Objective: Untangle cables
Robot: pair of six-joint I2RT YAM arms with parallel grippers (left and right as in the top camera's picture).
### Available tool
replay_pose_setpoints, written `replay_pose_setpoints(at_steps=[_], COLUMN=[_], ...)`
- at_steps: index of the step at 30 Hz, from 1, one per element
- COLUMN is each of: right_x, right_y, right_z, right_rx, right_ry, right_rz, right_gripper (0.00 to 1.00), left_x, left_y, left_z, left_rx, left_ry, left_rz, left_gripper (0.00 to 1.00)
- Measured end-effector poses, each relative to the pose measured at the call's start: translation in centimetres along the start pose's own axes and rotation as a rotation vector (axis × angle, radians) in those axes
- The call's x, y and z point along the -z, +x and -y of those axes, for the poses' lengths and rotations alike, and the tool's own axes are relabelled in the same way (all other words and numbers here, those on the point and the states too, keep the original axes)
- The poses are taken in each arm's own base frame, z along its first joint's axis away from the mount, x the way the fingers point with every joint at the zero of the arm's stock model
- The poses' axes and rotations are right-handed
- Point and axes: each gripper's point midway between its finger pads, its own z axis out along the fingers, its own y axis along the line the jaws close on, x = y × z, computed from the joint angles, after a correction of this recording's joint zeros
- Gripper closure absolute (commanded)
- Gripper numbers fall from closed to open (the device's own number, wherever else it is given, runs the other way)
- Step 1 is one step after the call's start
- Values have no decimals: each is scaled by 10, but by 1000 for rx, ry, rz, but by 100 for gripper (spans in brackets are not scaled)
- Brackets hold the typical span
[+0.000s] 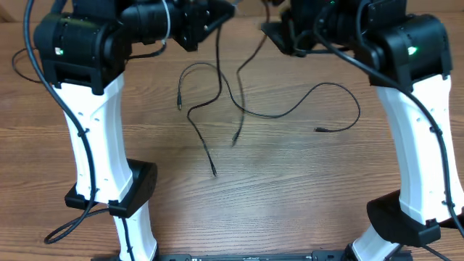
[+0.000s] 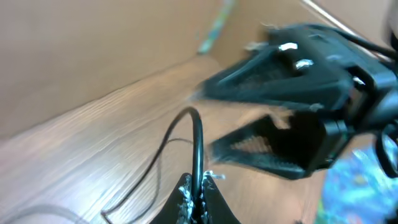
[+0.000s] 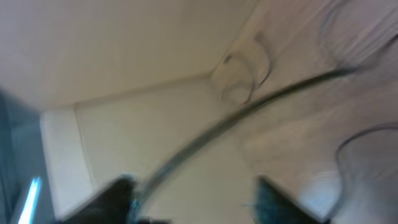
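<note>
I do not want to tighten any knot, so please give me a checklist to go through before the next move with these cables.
1. The left gripper is shut on one cable: ok.
2. The right gripper has its jaws apart: ok.
3. The right gripper is free of the thin cable crossing its own view: cannot tell, because that view is blurred.
4. The cables on the table are separated: ok, only the held cable hangs across above one.
5. The plug ends lie free on the wood: not ok, the held cable hangs in the air.
</note>
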Motion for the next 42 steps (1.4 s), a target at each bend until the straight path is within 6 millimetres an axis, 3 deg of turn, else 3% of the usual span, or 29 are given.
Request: replay_pose_setpoints(at_steps=[5,8,12,16,22,35,42], right_x=[19,36,57,74,83,85,85], right_y=[-56,-86,-108,-113,-116,-119,-119], right_z=[36,61,95,121,132,133,133], right_rx=[-55,-61,-65,-62,-50,-10,5], right_ry=[131,224,370,500,566,584,588], right_rz=[199,311,412,473,508,515,513], right_gripper=[3,0,0,0,0,0,0], left_x=[10,12,12,15,38,140,184], left_y=[2,2,3,20,29,38,63], left_z=[-35,-39,-37,-48,-89,-186,-233], left_rx=[156,177,189,329,536,743,804], left_ry=[-150,-163,-155,-225,-413,-741,-1002], left_rz=[11,15,11,-33,5,187,195], left_gripper=[96,96,96,96,96,96,96])
